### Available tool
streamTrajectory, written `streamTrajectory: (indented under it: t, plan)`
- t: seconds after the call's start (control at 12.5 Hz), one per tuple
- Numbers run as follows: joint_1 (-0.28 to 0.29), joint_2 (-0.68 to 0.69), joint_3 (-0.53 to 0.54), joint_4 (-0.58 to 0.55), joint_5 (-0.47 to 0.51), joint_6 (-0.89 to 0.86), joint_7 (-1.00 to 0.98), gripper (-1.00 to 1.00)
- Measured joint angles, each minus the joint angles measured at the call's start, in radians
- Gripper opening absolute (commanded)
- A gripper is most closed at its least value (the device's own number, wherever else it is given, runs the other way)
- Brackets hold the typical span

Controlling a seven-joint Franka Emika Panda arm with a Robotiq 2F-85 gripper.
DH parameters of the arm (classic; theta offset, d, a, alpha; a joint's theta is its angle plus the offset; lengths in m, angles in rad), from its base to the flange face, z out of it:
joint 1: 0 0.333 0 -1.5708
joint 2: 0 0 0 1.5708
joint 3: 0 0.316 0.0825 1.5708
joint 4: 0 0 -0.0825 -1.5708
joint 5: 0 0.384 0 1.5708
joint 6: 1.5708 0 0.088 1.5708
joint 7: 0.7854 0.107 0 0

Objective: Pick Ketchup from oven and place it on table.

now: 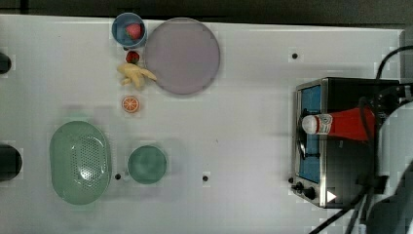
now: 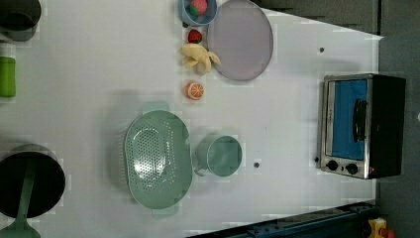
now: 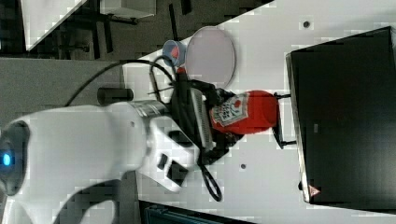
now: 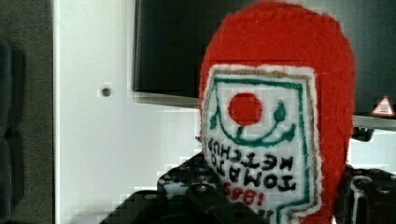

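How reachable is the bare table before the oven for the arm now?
Probably reachable. The gripper grips the ketchup at the oven, and the table in front of its door lies bare; the plate and cup sit well away.

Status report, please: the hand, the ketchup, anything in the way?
Hand shut on Ketchup. Bottle lies level above the oven, cap toward the table. White tabletop before the oven bare.

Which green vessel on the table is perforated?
The large oval colander, its floor dotted with holes and tabs at both ends. The green cup beside it, on the left view's right, is smaller, round and solid-walled.
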Motion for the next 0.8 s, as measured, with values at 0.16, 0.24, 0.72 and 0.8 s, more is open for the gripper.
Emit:
streamTrajectory:
  t: [0.16,0.24,0.72,0.8]
  plan:
    - [0.006,-0.007,0.089,-0.042,-0.002,0.009,0.0,0.26]
    - [0.026,-0.008,0.136,-0.07,-0.004,0.011,0.0,0.26]
    - [0.194,0.069,0.389,-0.212,-0.111,0.208,0.0,0.26]
    - [0.207,0.064,0.402,-0.279,-0.126,0.288,0.0,0.26]
